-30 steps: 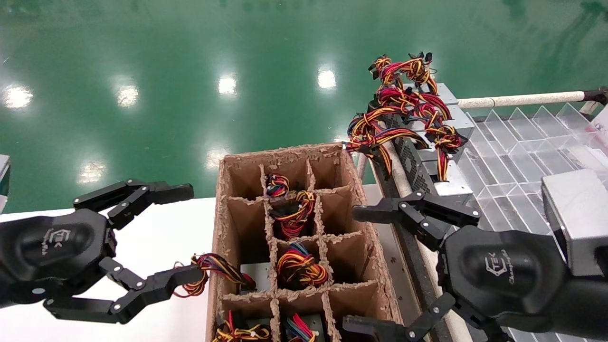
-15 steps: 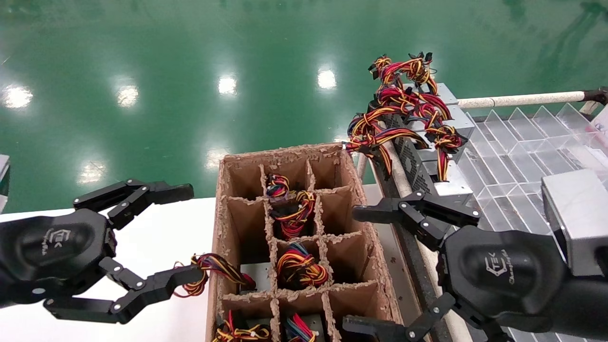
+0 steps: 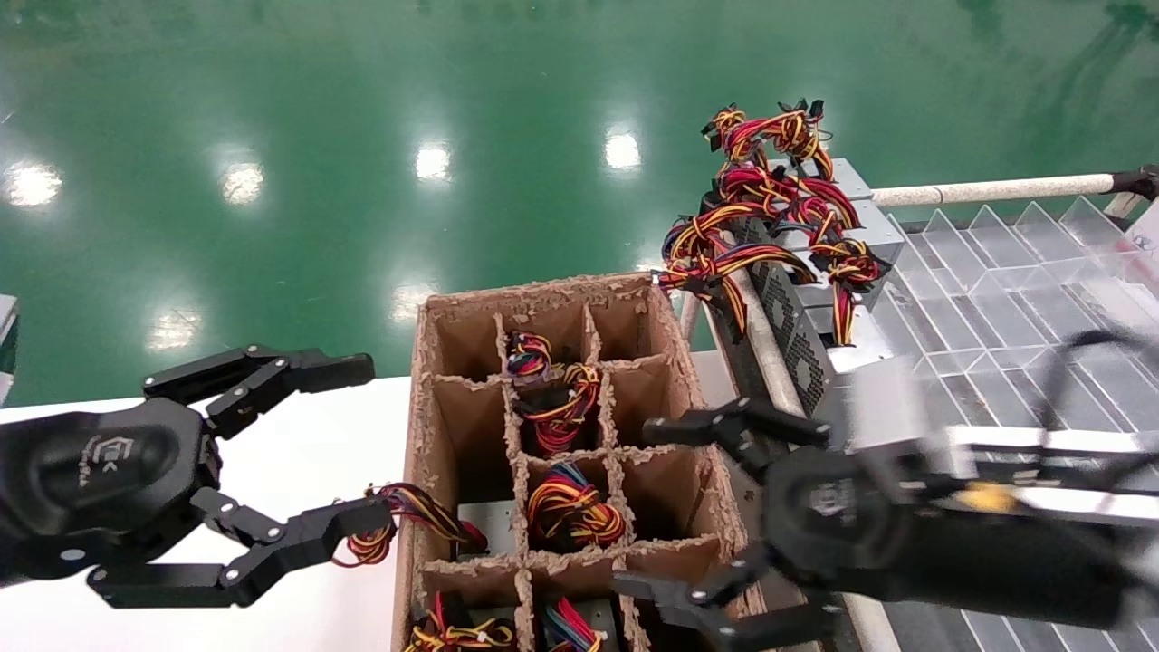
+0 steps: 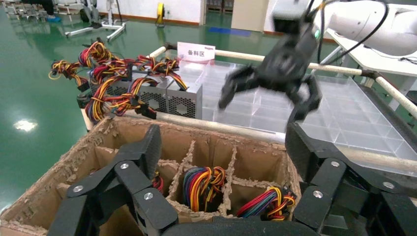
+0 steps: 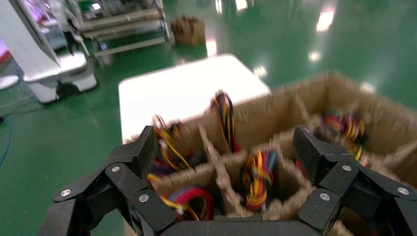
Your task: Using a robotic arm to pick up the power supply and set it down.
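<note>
a cardboard box (image 3: 426, 435) with divider cells stands on the white counter (image 3: 299, 453) in front of me, its torn rim and partitions rising around the units inside. to my right, a clear plastic divider tray (image 3: 996, 290) holds a row of spare supplies (image 3: 806, 272), their wire bundles spilling over the rail toward the box. my left end effector (image 3: 358, 448) waits beside the box's left wall, fingers spread wide, the lower fingertip (image 3: 349, 525) close to wires hanging over that wall; i cannot tell if it touches them. my right end effector (image 3: 652, 507) sits at the box's right edge, fingers apart, gripping nothing. the power supply (image 3: 566, 516) lies down in the middle column of cells, its coiled wires showing on top, just to the left of my right end effector, with a cardboard partition between us.
</note>
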Robot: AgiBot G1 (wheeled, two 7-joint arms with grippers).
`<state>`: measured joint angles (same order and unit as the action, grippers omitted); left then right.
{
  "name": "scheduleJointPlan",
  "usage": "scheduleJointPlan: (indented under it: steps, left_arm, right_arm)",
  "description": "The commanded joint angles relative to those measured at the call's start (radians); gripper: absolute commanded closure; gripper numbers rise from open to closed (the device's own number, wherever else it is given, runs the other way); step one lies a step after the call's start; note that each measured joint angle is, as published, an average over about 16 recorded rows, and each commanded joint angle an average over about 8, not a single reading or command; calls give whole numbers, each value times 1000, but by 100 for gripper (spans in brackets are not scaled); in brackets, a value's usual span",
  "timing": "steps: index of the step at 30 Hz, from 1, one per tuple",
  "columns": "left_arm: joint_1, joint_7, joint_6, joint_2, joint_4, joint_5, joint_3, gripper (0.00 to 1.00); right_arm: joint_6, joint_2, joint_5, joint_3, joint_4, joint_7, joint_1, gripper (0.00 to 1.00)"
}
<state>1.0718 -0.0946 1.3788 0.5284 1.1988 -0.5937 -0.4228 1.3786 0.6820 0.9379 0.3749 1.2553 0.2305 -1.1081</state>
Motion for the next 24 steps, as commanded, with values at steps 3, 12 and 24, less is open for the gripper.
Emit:
scheduleJointPlan:
  steps: [3,12,24]
  left_arm:
    - [0,0,0,0,0,0,0,100]
    - [0,0,0,0,0,0,0,100]
    - [0,0,0,0,0,0,0,100]
  right_arm:
    - [-47,47,101,55,-18,33,-24,56]
    - [-84,140,214,121,-85,47,-79,100]
    - [-61,177,229,141,-148,25,-100,100]
